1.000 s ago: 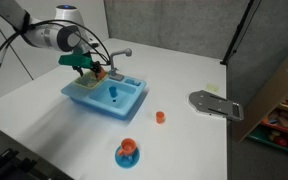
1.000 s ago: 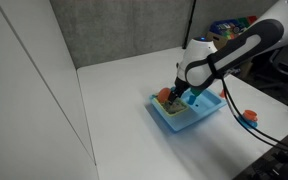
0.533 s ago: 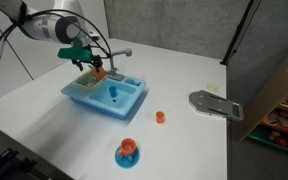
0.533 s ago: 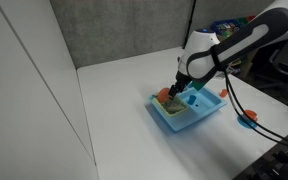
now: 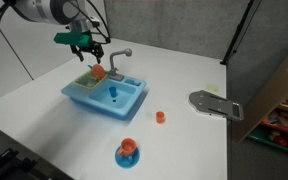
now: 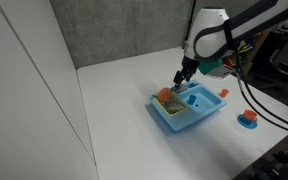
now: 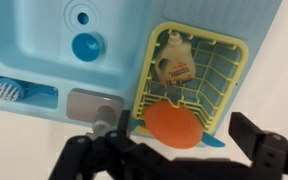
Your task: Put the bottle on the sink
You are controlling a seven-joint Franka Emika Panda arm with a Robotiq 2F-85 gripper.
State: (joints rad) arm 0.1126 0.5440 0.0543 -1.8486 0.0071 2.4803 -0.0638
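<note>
The bottle, pale cream with a label, lies in the yellow-green rack section of the light-blue sink, above an orange plate in the same rack. The sink also shows in both exterior views. My gripper is open and empty. It hangs above the rack end of the sink in both exterior views, apart from the bottle.
The grey faucet stands at the sink's back. A blue cup sits in the basin. A tiny orange cup, an orange cup on a blue plate and a grey flat object lie on the white table. A wooden shelf unit stands nearby.
My gripper has risen from the sink's rack and drawn back, open. The bottle stays lying in the rack.
</note>
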